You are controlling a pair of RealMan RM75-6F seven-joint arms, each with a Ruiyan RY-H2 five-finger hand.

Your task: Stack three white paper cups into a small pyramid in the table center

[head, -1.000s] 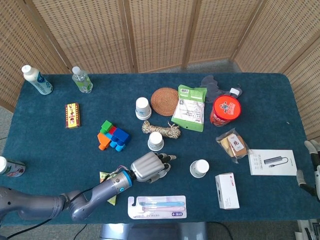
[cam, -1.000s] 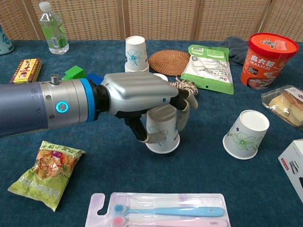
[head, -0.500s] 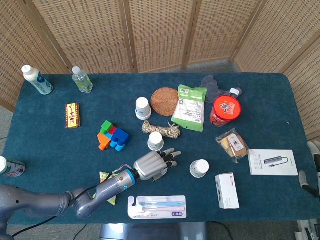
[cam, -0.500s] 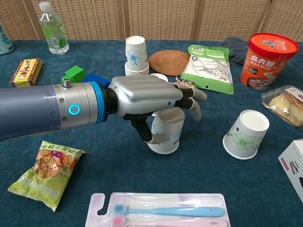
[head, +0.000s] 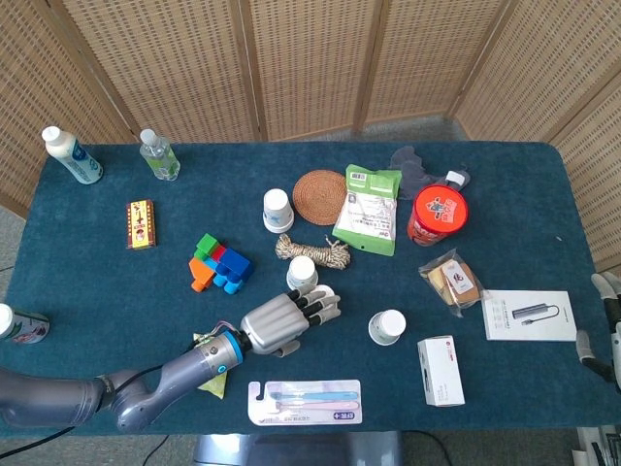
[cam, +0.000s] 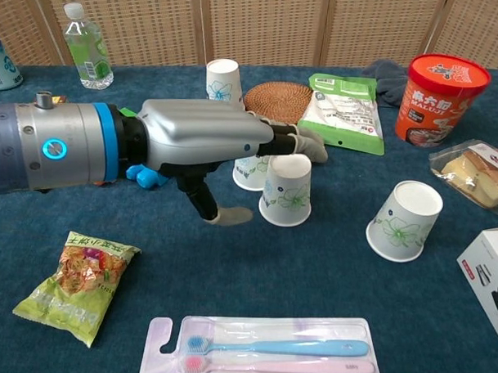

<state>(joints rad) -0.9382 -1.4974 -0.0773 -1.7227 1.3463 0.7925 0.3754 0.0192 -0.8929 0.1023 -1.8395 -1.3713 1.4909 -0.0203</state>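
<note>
Left hand (cam: 222, 145) spread, holding nothing, beside an upturned cup (cam: 286, 190); right hand (head: 606, 320) unclear at the table edge.

We look down on a wide tabletop (head: 97, 282) covered in a deep blue-green cloth with a soft, carpet-like nap, its far corners rounded. Behind it stands a folding screen (head: 310, 58) of woven cane panels set in pale wooden frames, the panels angled so that they wrap round the far side and both ends. In the gap under the middle panels we see a patch of grey floor (head: 408, 128). From the chest view the same screen (cam: 263, 27) fills the far edge behind the cloth. The light is even and soft, casting only faint shadows on the cloth.
</note>
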